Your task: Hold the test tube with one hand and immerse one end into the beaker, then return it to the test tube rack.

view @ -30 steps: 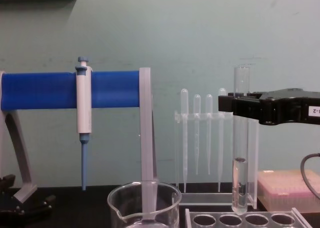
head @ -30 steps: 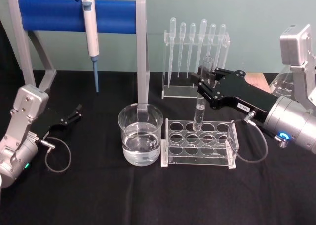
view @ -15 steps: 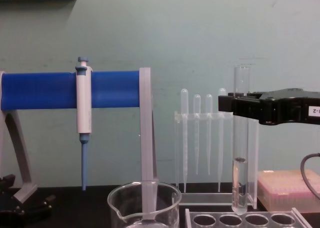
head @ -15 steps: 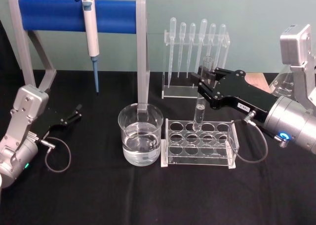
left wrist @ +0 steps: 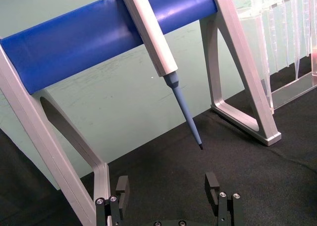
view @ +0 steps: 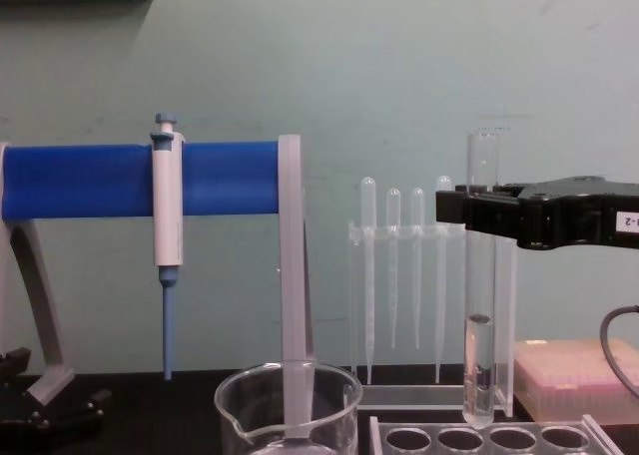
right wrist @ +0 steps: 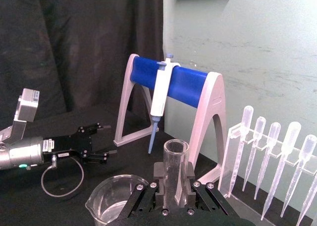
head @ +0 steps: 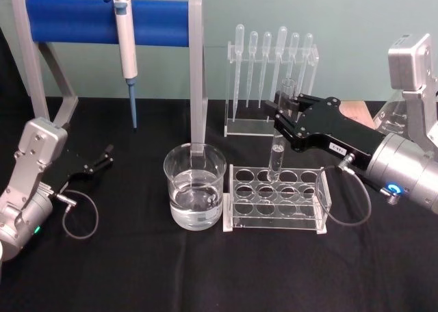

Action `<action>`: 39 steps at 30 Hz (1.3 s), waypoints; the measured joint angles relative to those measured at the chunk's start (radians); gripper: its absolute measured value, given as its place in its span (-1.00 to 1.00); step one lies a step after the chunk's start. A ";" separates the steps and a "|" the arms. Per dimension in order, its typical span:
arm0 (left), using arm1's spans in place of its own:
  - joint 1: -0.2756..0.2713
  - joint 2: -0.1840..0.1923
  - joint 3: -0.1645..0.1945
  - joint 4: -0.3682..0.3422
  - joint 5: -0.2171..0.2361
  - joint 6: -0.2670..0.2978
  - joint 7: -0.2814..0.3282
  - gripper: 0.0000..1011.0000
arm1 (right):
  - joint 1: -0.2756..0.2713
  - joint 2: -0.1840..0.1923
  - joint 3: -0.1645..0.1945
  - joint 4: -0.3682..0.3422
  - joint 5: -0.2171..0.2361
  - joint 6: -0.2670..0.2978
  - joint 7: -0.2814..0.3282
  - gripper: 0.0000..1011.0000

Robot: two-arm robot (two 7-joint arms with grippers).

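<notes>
Your right gripper (head: 283,118), reaching in from the right, is clamped on the upper part of the test tube (head: 277,154). The tube hangs close to upright with its round bottom right at the top plate of the test tube rack (head: 274,217), over a far-row hole; whether glass touches acrylic cannot be told. A little liquid (view: 479,375) sits in the tube's lower end. The beaker (head: 195,189), part filled, stands just left of the rack. Your left gripper (head: 104,156) rests parked well to the left, fingers apart. The hazard from here is sideways travel at this height. Carry the tube left toward the beaker and its bottom would likely catch a hole's edge, dragging the light rack or levering the glass in the jaws. If it is going down instead, a slight tilt could land it on the plate rather than in the hole. With the hold so high, any knock on the beaker's rim would swing the long lower end. The cable loop (head: 349,224) under your right wrist hangs near the rack's right end and could snag it.
</notes>
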 joint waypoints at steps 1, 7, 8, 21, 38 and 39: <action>0.000 0.000 0.000 0.000 0.000 0.000 0.000 0.98 | 0.000 0.000 0.000 0.000 0.000 0.000 0.000 -0.55; 0.000 0.000 0.000 0.000 0.000 0.000 0.000 0.98 | 0.000 0.000 0.000 0.000 0.000 0.000 0.000 -0.55; 0.000 0.000 0.000 0.000 0.000 0.000 0.000 0.98 | 0.000 0.000 0.000 0.000 0.000 0.000 0.000 -0.55; 0.000 0.000 0.000 0.000 0.000 0.000 0.000 0.98 | 0.000 0.000 0.000 0.000 0.000 0.000 0.000 -0.55; 0.000 0.000 0.000 0.000 0.000 0.000 0.000 0.98 | 0.000 0.000 0.000 0.000 0.000 0.000 0.000 -0.55; 0.000 0.000 0.000 0.000 0.000 0.000 0.000 0.98 | 0.000 0.000 0.000 0.000 0.000 0.000 0.000 -0.55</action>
